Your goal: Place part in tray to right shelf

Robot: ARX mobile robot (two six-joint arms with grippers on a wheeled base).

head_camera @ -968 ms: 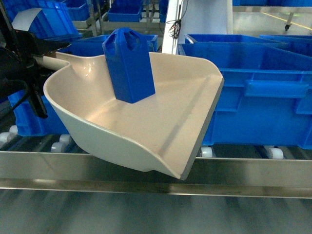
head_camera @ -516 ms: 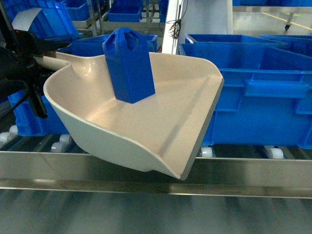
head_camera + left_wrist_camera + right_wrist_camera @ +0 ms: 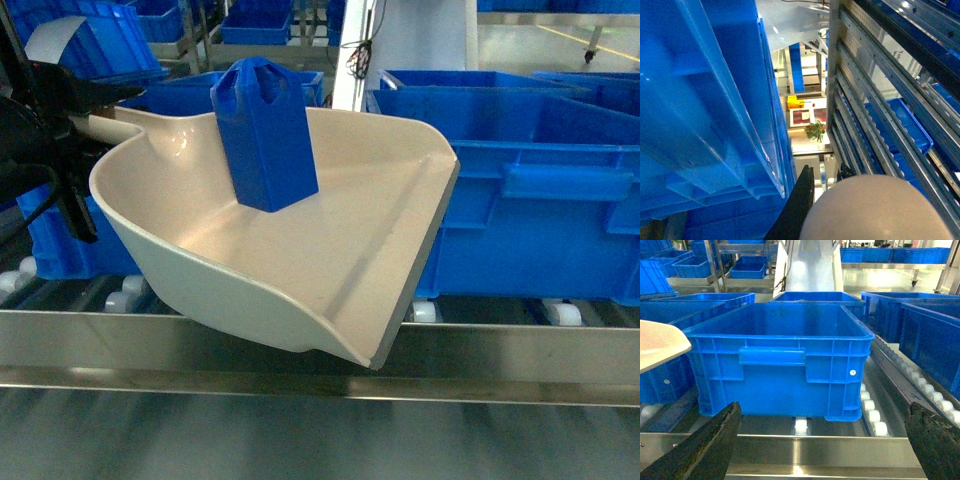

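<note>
Nothing moved since the earlier frames: part (image 3: 264, 135) stood upright inside tray (image 3: 300, 270), held by its handle by the left gripper (image 3: 60, 110) above the shelf (image 3: 200, 345) rail; right gripper (image 3: 822, 450) spread empty facing a blue crate (image 3: 780, 360); placement not yet made.

— Do we see anything move between the earlier head views and this one?

— Hardly anything. The part (image 3: 264, 135) stands in the tray (image 3: 330, 250) at the same spot and the same lean.

— And the tray against the shelf (image 3: 320, 345)?

— We find no shift there; its near lip hangs over the front rail as before. At most the dark left arm at the far-left edge differs by a hair, too slight for us to call.
</note>
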